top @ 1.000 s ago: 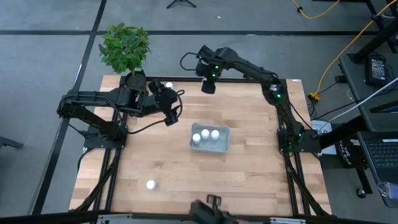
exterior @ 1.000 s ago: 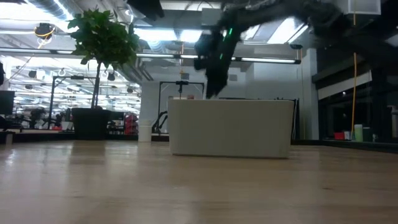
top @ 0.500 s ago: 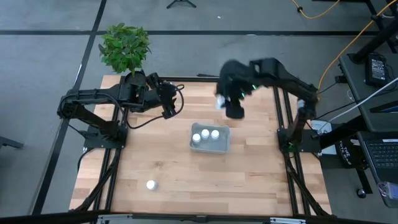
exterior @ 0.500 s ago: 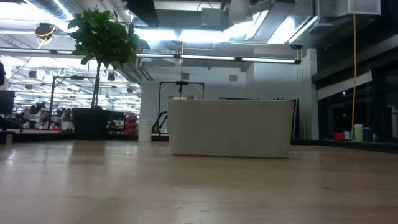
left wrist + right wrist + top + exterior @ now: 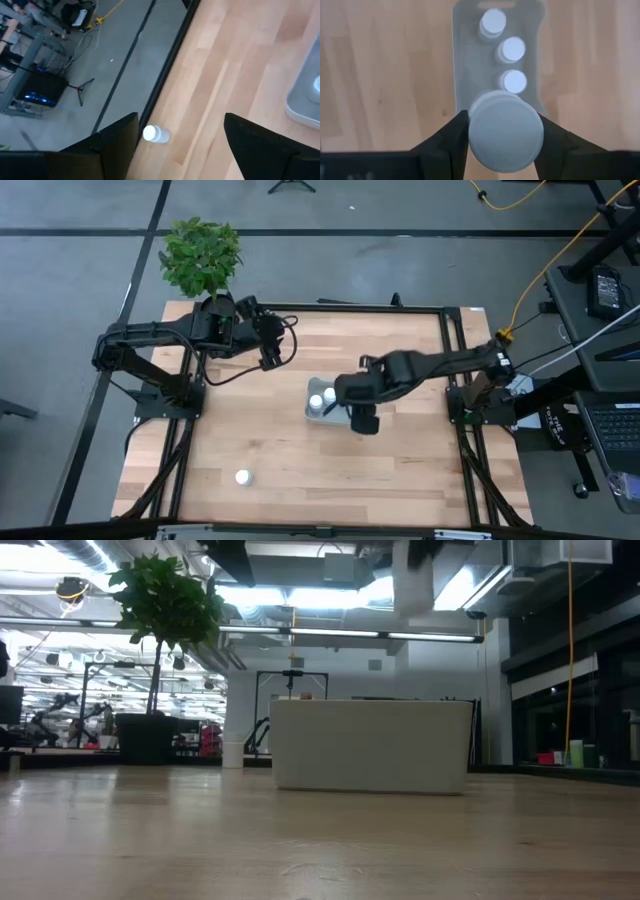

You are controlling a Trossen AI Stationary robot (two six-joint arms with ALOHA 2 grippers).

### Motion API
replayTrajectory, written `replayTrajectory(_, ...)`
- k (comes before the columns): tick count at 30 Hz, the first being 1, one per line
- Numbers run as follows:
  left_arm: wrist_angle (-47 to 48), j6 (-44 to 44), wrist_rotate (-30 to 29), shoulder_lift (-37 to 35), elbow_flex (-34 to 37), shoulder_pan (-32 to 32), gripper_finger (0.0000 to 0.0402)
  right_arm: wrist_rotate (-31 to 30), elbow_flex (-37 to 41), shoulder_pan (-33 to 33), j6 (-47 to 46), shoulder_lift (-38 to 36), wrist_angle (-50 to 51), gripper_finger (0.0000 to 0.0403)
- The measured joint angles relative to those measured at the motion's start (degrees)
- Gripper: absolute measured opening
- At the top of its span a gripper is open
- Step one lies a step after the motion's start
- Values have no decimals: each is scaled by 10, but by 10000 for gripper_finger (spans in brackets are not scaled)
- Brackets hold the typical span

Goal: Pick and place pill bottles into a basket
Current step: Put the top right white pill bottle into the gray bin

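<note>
Directly above the pale grey-blue basket (image 5: 337, 404), the right gripper (image 5: 503, 131) pinches a white pill bottle (image 5: 505, 131) between its two fingers, cap toward the wrist camera. Three pill bottles (image 5: 511, 49) stand upright in a row inside the basket. Over the table's far left corner the left gripper (image 5: 181, 131) hovers with its fingers spread wide around nothing, a bottle standing upright below by the table edge. One more bottle (image 5: 242, 476) stands alone near the front left.
</note>
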State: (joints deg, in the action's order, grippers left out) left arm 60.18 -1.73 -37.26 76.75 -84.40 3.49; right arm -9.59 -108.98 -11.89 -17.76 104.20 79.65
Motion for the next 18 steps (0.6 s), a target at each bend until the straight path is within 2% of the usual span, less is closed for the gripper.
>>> replayTrajectory(6,0,6,25,0,0,-4,285,0,147,5,-19,-10,-155,161)
replayTrajectory(18,0,16,27,0,0,-31,284,9,311,8,-52,-12,-285,161)
